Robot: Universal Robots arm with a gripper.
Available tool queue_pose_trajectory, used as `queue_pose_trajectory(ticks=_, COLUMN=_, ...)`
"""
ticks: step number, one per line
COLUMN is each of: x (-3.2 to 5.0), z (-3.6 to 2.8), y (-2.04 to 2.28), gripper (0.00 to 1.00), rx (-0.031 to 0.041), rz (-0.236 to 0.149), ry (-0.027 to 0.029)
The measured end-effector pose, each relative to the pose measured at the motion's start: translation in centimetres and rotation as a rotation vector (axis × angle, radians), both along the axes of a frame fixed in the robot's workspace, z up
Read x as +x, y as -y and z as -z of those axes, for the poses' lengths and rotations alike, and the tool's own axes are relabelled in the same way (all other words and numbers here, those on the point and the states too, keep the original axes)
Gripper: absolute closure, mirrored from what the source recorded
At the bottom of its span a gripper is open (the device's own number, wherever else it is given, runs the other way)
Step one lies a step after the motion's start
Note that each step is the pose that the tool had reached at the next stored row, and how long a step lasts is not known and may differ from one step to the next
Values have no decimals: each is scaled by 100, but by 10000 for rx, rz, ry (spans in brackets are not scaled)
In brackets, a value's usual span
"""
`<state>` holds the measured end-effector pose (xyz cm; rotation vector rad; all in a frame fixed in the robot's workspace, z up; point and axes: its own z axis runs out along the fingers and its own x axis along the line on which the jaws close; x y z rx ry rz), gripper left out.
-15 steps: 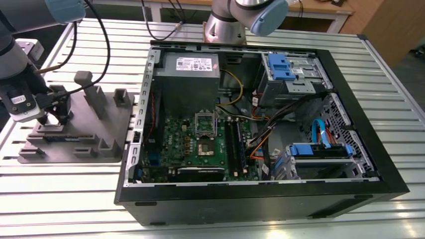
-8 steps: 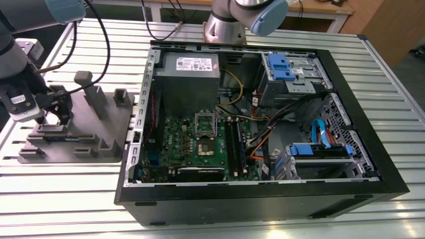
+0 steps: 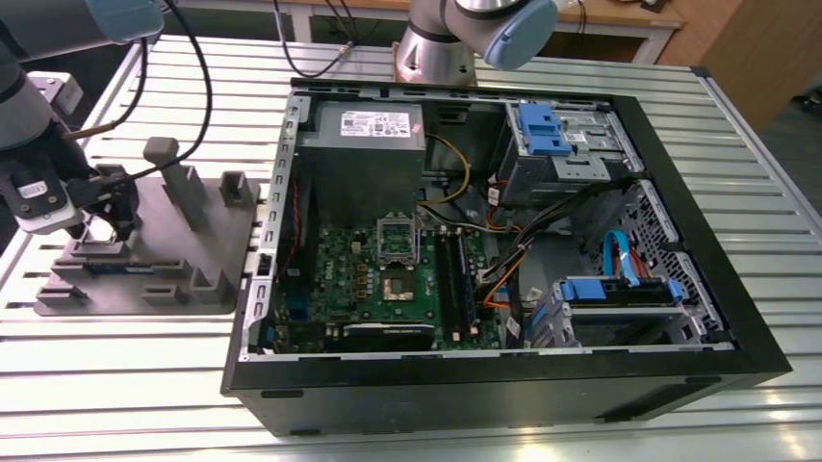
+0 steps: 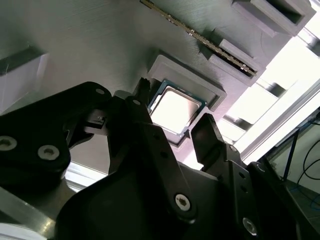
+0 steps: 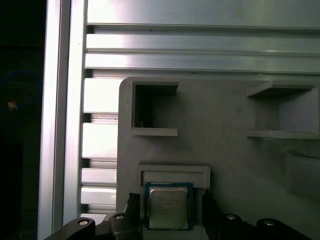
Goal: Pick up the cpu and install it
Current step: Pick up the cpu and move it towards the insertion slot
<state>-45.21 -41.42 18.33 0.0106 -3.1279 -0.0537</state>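
Note:
The cpu [image 5: 168,206] is a small square chip with a shiny silver top. It lies flat in a raised pocket of the grey holder tray [image 5: 225,130]. In both wrist views my gripper [image 5: 170,207] straddles it, one black finger [image 5: 133,204] on each side, with a narrow gap to the chip's edges. The cpu [image 4: 175,107] sits between the fingertips [image 4: 204,131] and is not lifted. My gripper [image 4: 175,117] is open. In the exterior view, my gripper [image 3: 106,236] hangs over the holder tray [image 3: 192,279] at that view's left, beside the open computer case [image 3: 514,375].
Inside the case lies the green motherboard [image 3: 346,289], its socket [image 3: 396,281] uncovered and the socket frame [image 3: 396,234] raised. A grey power supply [image 3: 366,144], blue drive bays [image 3: 552,135] and cables surround it. A long thin circuit board [image 4: 200,35] stands on edge in the tray, near upright posts [image 3: 173,173].

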Motion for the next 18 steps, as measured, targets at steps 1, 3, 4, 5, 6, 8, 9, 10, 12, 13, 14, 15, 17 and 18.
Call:
queue_pose_trajectory(ticks=1, x=-5, z=0, y=0, gripper=40, rx=0, rz=-7, ry=0)
queue_pose_trajectory(ticks=3, x=-8, z=0, y=-1, gripper=40, rx=0, rz=-12, ry=0)
queue_pose_trajectory(ticks=4, x=-8, z=0, y=-1, gripper=40, rx=0, rz=-12, ry=1)
queue_pose_trajectory(ticks=5, x=-8, z=0, y=-1, gripper=40, rx=0, rz=-12, ry=1)
queue_pose_trajectory(ticks=6, x=-9, z=0, y=-1, gripper=40, rx=1, rz=-12, ry=8)
queue_pose_trajectory(ticks=8, x=-11, z=0, y=-1, gripper=40, rx=0, rz=-12, ry=36)
queue_pose_trajectory(ticks=9, x=-11, z=1, y=-2, gripper=40, rx=0, rz=-12, ry=40)
queue_pose_trajectory(ticks=10, x=-11, z=1, y=-2, gripper=40, rx=0, rz=-13, ry=41)
queue_pose_trajectory(ticks=12, x=-13, z=2, y=-2, gripper=40, rx=1, rz=-13, ry=42)
queue_pose_trajectory(ticks=13, x=-14, z=3, y=-2, gripper=40, rx=1, rz=-13, ry=42)
queue_pose_trajectory(ticks=14, x=-15, z=4, y=-2, gripper=40, rx=1, rz=-14, ry=42)
queue_pose_trajectory(ticks=15, x=-16, z=5, y=-2, gripper=40, rx=1, rz=-14, ry=42)
queue_pose_trajectory(ticks=17, x=-25, z=6, y=-3, gripper=40, rx=0, rz=-12, ry=40)
queue_pose_trajectory(ticks=18, x=-28, z=6, y=-4, gripper=40, rx=0, rz=-13, ry=40)
